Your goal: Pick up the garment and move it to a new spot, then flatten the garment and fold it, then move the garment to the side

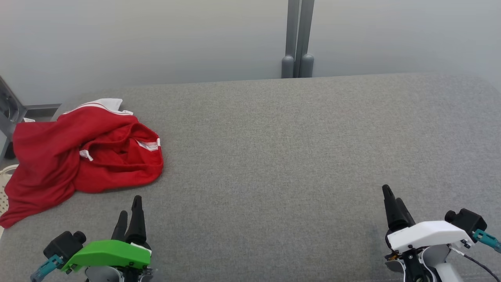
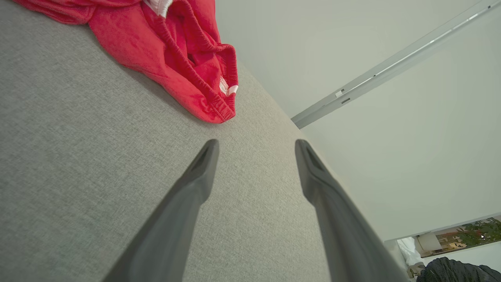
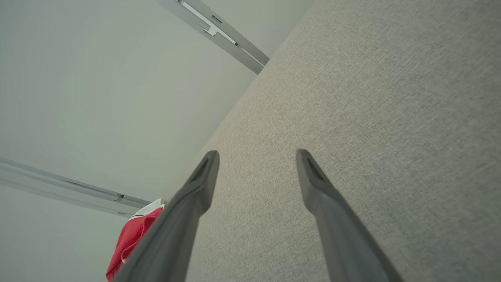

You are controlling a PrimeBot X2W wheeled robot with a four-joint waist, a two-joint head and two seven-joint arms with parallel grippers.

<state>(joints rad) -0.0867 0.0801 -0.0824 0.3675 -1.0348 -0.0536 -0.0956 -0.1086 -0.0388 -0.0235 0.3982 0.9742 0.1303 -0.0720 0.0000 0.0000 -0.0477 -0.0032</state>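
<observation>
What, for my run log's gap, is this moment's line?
garment: crumpled | left gripper: open, empty | right gripper: open, empty | stage: pre-pickup

A desk (image 1: 297, 156) covered in grey woven fabric runs back to a pale, softly and evenly lit wall (image 1: 156, 39). A grey vertical post (image 1: 299, 35) stands behind the desk's far edge.

One red garment (image 1: 78, 156) with white trim is on one grey fabric-covered surface (image 1: 293, 156). There are two grippers: one left gripper (image 2: 256, 145) with one green cover (image 1: 109, 252), and one right gripper (image 3: 257, 155) with one white cover (image 1: 426, 233). Each gripper has two long dark fingers (image 2: 195, 184), four in all. Two teal plugs (image 1: 487, 238) show, one beside each gripper. Two grey upright posts (image 1: 292, 35) stand side by side.
</observation>
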